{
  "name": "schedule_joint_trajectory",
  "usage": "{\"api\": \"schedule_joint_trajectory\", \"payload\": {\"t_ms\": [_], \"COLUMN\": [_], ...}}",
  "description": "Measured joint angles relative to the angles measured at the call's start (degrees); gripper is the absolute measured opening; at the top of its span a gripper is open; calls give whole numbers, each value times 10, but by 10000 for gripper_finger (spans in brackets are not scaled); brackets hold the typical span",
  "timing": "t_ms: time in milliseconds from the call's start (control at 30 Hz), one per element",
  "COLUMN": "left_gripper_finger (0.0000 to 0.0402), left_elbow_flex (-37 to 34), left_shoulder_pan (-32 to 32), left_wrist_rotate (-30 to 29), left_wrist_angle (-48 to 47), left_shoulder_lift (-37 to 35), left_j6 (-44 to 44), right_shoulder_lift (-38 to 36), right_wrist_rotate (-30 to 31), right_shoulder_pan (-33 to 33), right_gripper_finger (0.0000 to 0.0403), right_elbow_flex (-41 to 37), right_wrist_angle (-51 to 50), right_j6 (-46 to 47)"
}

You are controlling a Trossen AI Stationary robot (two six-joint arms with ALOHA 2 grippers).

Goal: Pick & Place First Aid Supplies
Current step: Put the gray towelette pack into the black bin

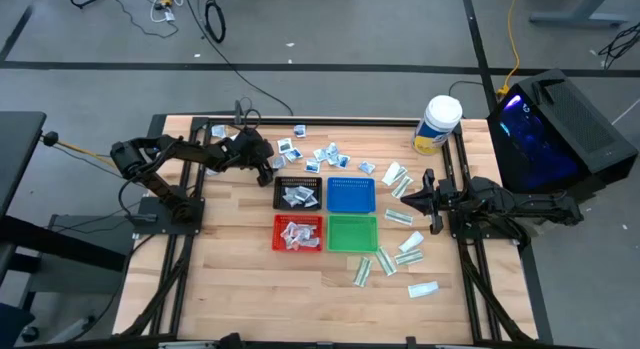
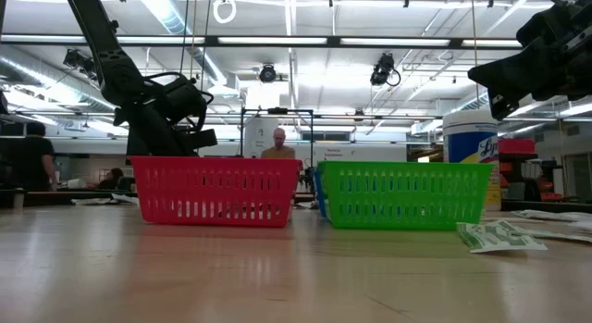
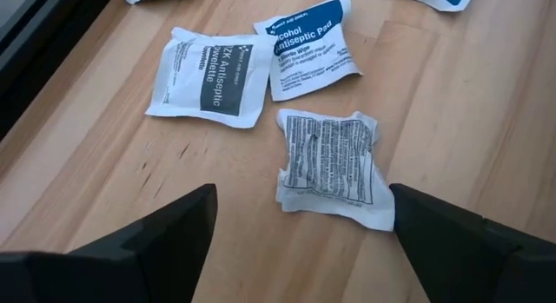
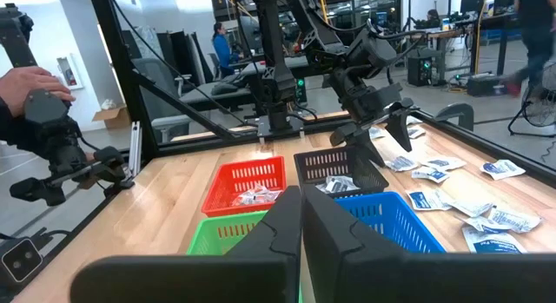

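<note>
The crumpled white square packet with black fine print (image 3: pixel 328 168) lies flat on the wooden counter (image 3: pixel 452 103) between my left hand's (image 3: pixel 300 220) spread fingers; thin as it is, they may slide over it or catch the neighbouring antiseptic packet (image 3: pixel 208 75). My right hand (image 4: pixel 301 218) waits closed, empty.

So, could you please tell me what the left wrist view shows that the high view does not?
Only the left wrist view shows the packets' print: a crumpled packet between the open left gripper's fingers, not yet gripped, beside an antiseptic towelette and an alcohol pad.

Only the high view shows the four trays, the jar and the right gripper, shut.

Both show packets on the wooden table.
</note>
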Motion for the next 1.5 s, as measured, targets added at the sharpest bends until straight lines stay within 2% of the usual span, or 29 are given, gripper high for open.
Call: {"api": "schedule_joint_trajectory", "payload": {"t_ms": [700,900,1133,1267,1500], "left_gripper_finger": [343,343,343,343,332], "left_elbow_flex": [14,30,30,39,39], "left_shoulder_pan": [5,14,14,14,14], "left_wrist_rotate": [28,51,54,75,69], "left_wrist_angle": [-14,-43,-43,-41,-43], "left_shoulder_lift": [0,0,0,0,5], "left_j6": [4,6,17,19,30], "right_shoulder_lift": [0,0,0,0,0], "right_wrist_rotate": [0,0,0,0,0], "right_shoulder_pan": [0,0,0,0,0], "right_gripper_finger": [18,18,18,18,18], "right_elbow_flex": [0,0,0,0,0], "right_wrist_angle": [0,0,0,0,0], "right_j6": [0,0,0,0,0]}}
